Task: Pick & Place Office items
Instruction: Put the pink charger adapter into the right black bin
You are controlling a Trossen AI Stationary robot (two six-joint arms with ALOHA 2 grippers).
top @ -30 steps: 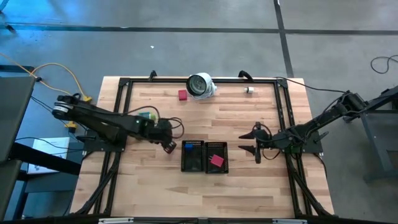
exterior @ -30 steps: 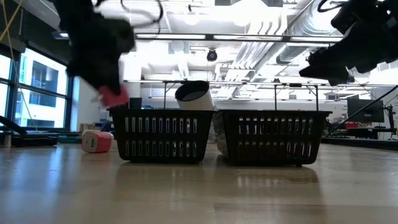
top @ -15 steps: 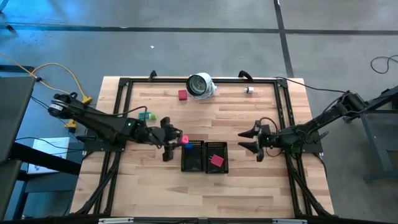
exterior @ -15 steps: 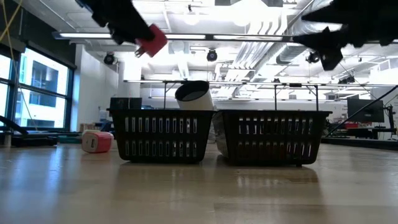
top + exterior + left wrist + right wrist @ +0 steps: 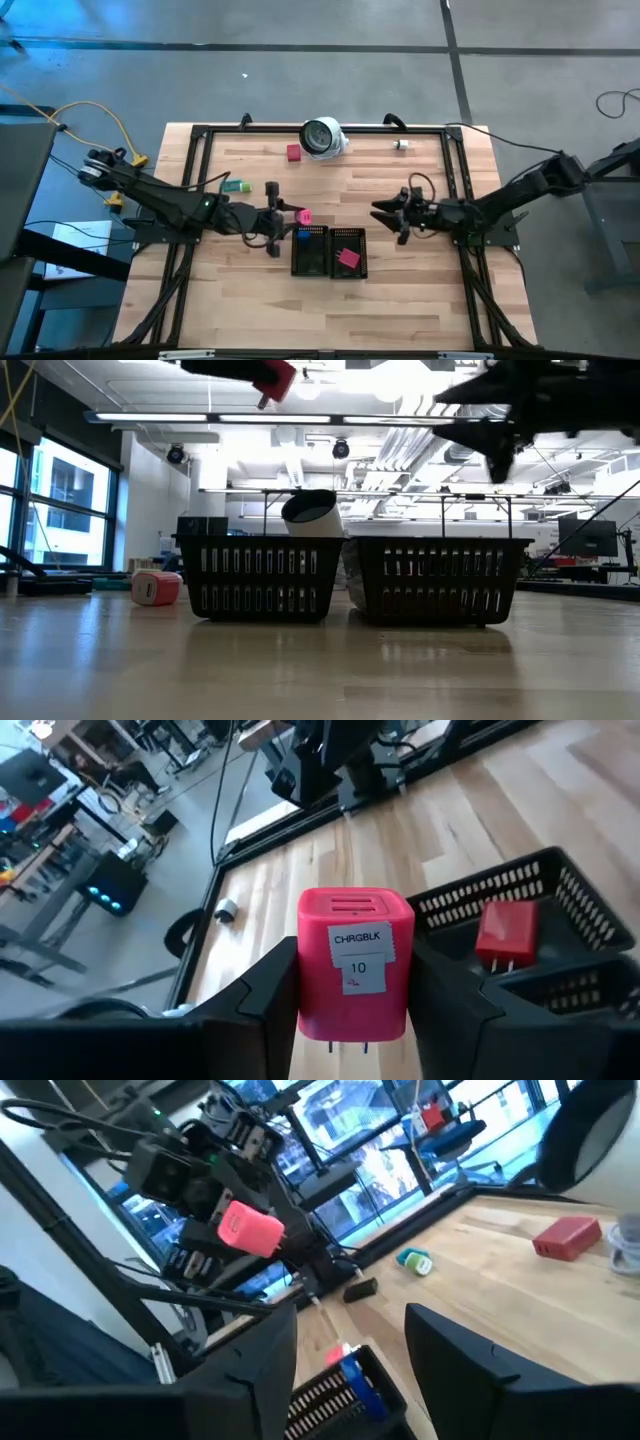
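Pink hard-plastic plug-in charger block (image 5: 304,216): where is it, seen from above?

In the left gripper (image 5: 292,215), jaws closed on it. A second ago it hung lower, left of the trays. Now it hangs just off the far left corner of the left black mesh tray (image 5: 312,262), not yet over it. I judge a handover to the right gripper is close.

And what do the containers hold?

The left tray holds a small blue piece (image 5: 303,237) and the right black mesh tray (image 5: 361,240) a red piece (image 5: 347,258). Still on the table are a red block (image 5: 293,153), a green piece (image 5: 236,185), a small white piece (image 5: 400,145) and the round white-and-grey object (image 5: 323,137).

What about the right gripper (image 5: 388,220)?

It has swung in toward the middle, right of the trays.

And from table level?

The charger (image 5: 275,377) has risen from beside the left tray (image 5: 260,575) to the top of the picture, well above both rims.

Left wrist view?

The dark fingers (image 5: 265,995) press both sides of the charger (image 5: 355,960), label up and prongs showing. Beyond it is a tray corner (image 5: 480,890) with the red piece (image 5: 508,932) inside.

Right wrist view?

Its own fingers (image 5: 250,1360) stand moderately apart with nothing between them. The held charger (image 5: 250,1230) shows across the table, and the blue piece (image 5: 355,1375) in its tray.
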